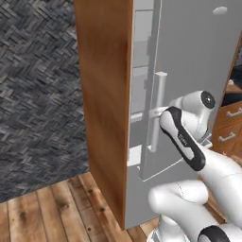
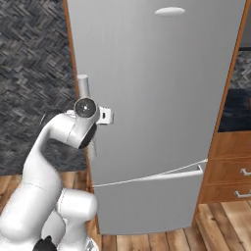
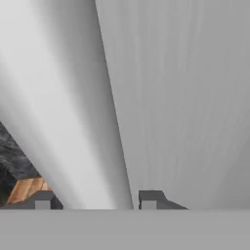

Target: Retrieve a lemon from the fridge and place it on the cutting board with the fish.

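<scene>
Fingers [image 3: 95, 200], nearest in the hand view, are seen set either side of the fridge's vertical handle [image 3: 68, 122], one tip on each flank, evidently pinching it so the door can be pulled. Fridge [image 2: 162, 98]: tall, silver-grey, door ajar at its left edge, pale shelves glimpsed inside. Lemon: presumably still inside, unseen.

No legible text or labels anywhere
</scene>
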Tool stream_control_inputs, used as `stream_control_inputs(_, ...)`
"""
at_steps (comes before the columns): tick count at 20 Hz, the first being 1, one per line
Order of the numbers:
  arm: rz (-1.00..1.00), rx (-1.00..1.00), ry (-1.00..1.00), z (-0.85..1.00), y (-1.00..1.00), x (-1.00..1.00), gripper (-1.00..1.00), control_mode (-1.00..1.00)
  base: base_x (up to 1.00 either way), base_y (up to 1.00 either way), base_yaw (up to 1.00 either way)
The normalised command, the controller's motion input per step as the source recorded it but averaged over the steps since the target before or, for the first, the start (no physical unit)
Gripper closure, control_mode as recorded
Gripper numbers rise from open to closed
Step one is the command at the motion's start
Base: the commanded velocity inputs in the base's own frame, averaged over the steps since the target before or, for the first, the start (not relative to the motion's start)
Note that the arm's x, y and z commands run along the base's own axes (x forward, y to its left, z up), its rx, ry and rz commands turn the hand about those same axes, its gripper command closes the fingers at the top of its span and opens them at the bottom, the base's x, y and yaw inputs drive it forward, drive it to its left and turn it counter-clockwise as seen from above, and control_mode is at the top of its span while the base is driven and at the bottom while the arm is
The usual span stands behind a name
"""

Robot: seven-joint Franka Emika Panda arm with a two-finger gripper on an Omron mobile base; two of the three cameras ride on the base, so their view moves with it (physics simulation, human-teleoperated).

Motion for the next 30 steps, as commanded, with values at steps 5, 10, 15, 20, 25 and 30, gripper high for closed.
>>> stream_control_inputs(5, 0.05, 0.22, 0.01, 0.42, -1.0, -1.0, 1.0, -1.0, 0.0, 0.0, 0.0)
stream_control_inputs(10, 0.04, 0.25, 0.05, 0.54, -1.0, -1.0, 1.0, -1.0, 0.0, 0.0, 0.0)
stream_control_inputs(15, 0.01, 0.25, 0.09, 0.52, -1.0, -1.0, 1.0, -1.0, 0.0, 0.0, 0.0)
stream_control_inputs(20, 0.0, 0.23, 0.22, 0.51, -1.0, -0.95, 1.0, -1.0, 0.0, 0.0, 0.0)
stream_control_inputs(25, 0.0, 0.15, 0.17, 0.26, -1.0, -0.75, 1.0, -1.0, 0.0, 0.0, 0.0)
stream_control_inputs(30, 0.01, 0.0, 0.15, 0.07, -0.73, -0.18, 1.0, -1.0, 0.0, 0.0, 0.0)
